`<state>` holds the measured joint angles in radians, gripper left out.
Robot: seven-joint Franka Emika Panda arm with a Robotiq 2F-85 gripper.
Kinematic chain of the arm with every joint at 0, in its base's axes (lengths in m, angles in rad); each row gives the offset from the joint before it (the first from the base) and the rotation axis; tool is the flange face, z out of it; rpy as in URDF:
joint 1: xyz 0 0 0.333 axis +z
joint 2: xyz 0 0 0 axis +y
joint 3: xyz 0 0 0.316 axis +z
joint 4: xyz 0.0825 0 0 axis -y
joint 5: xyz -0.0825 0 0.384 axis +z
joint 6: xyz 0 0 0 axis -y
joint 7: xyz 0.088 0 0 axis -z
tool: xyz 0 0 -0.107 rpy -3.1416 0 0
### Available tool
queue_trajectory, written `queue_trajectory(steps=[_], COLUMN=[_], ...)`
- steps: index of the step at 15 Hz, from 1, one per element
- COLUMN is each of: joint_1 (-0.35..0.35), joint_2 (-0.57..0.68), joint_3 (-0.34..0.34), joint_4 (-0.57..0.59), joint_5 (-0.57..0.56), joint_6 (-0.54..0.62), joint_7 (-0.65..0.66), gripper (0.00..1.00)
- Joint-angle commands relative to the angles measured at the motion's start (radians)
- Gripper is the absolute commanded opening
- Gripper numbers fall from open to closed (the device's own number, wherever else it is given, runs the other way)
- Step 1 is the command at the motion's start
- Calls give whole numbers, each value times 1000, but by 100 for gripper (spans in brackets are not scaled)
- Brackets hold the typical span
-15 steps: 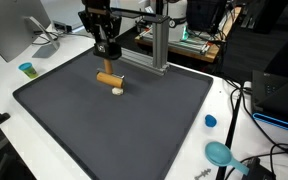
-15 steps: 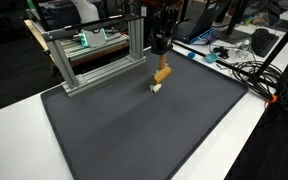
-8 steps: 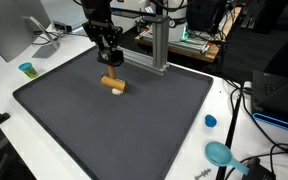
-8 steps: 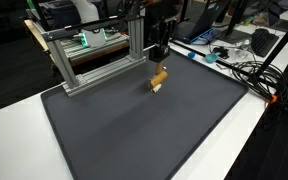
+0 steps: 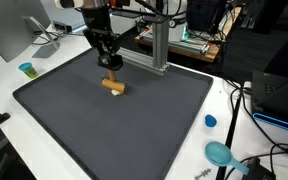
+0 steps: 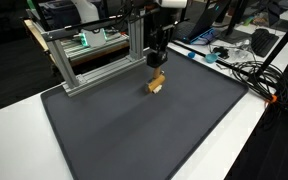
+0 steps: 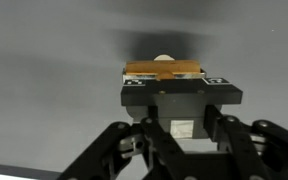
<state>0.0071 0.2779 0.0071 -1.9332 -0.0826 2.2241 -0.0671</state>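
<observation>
The jaws are about half closed, and the gripper (image 7: 164,72) holds a small wooden roller with a handle; in the wrist view the two black-and-white fingertips (image 7: 134,84) sit close over the near edge of the roller. The roller is held above the dark mat (image 5: 134,125), a short tan piece with a separate pale lump (image 7: 164,57) at its far side in the wrist view. In both exterior views the gripper (image 5: 111,64) (image 6: 156,58) stands directly over the roller (image 5: 113,85) (image 6: 156,82), pointing down at it from a black arm (image 5: 96,25). The roller is held over the back part of the mat, not far from a metal frame (image 5: 156,45) of silver bars that stands along the mat's rear edge. Farther out, on the white table (image 5: 229,110), there is a blue cap (image 5: 210,121) just off the mat's edge, a teal round thing (image 5: 219,153) near the corner, and a small cup (image 5: 26,69) with a blue top on the opposite side. Cables (image 6: 249,72) trail over the table edge in an exterior view.
</observation>
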Motion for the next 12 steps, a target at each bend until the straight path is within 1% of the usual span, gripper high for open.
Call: queue_trajectory(steps=[1, 3, 7, 12], joint_1=[-12, -16, -19, -16], joint_2=[30, 49, 78, 86], joint_3=[-6, 0, 6, 1], joint_4=[22, 36, 54, 70], joint_5=[14, 27, 47, 32], joint_6=[23, -4, -10, -36], joint_7=[-4, -22, -37, -37], gripper=[21, 21, 21, 21])
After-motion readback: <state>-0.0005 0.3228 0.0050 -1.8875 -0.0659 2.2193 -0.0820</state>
